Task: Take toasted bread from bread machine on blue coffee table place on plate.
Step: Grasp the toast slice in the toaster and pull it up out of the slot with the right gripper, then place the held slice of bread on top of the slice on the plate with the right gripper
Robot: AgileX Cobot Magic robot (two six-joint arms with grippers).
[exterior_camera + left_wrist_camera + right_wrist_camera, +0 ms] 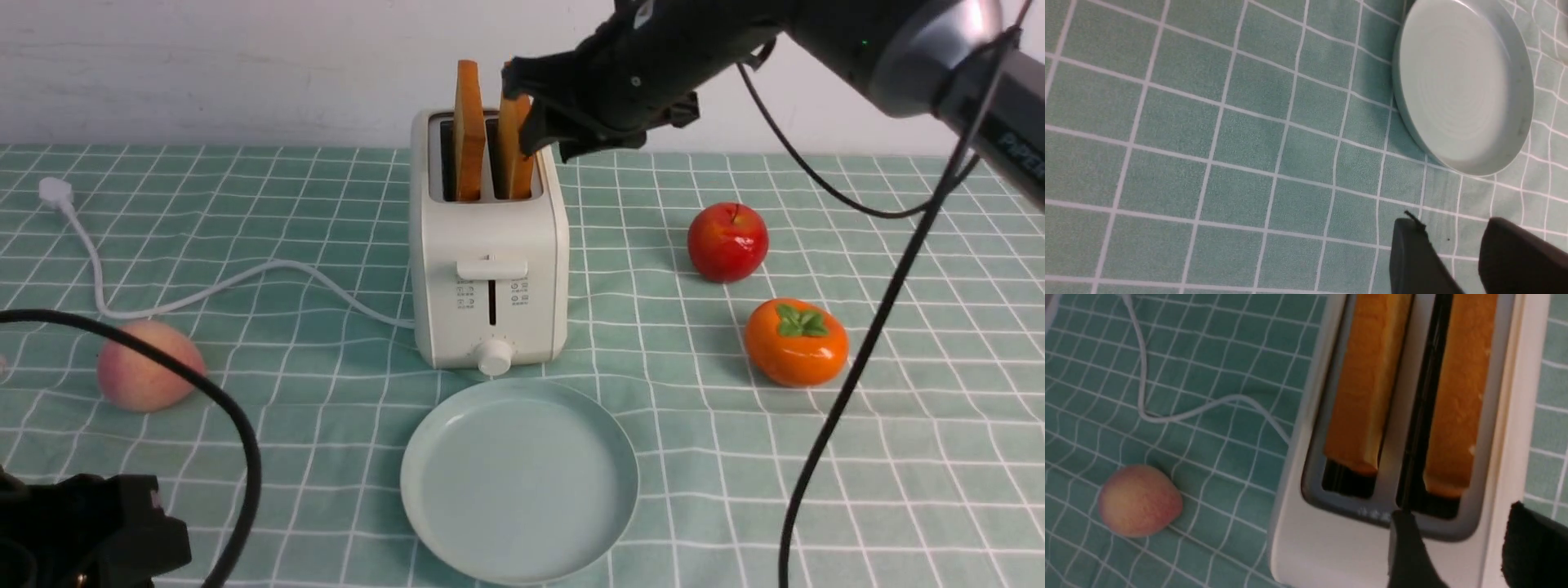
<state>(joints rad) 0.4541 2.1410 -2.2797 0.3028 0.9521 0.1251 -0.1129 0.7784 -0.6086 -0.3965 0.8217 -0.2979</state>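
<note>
The cream-white bread machine (488, 261) stands on the blue checked coffee table (898, 457). Two slices of toasted bread stand upright in its slots, the left slice (468, 131) and the right slice (513, 155). My right gripper (535, 110) is open and hovers at the toaster's near end, next to the top of the right slice. In the right wrist view its fingers (1408, 551) hang over the toaster's end (1331, 555), with the right slice (1457, 396) ahead and not between them. The plate (518, 482) lies bare in front of the toaster. My left gripper (1453, 234) is open and empty over the cloth, near the plate (1461, 85).
A peach (147, 366) lies at the left, a red apple (727, 242) and an orange persimmon (796, 341) at the right. The toaster's white cord (245, 282) runs left to its plug (55, 192). Black cables hang from both arms.
</note>
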